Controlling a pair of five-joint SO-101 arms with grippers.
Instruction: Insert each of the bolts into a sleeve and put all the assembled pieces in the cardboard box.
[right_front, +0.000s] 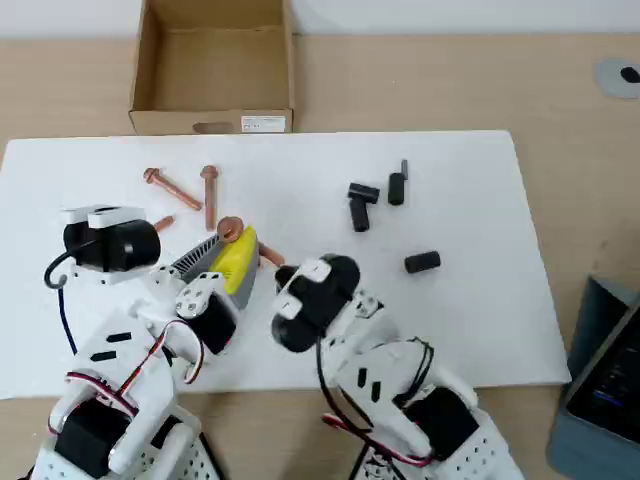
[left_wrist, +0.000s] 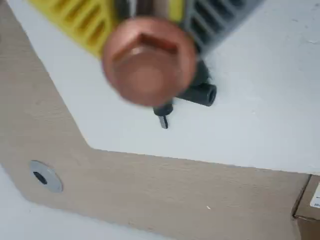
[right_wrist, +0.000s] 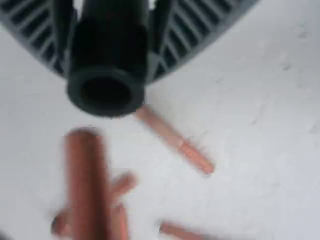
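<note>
Left gripper (left_wrist: 150, 12) clamped a smooth copper bolt (left_wrist: 149, 62) between its jaws, with the hexagonal flanged head showing. Right gripper (right_wrist: 107, 22) clamped a matte black sleeve (right_wrist: 106, 87), its round bore open at the tips. I judged coaxial alignment essential: level shank with bore, advance slowly, and correct any tilt before contact.
</note>
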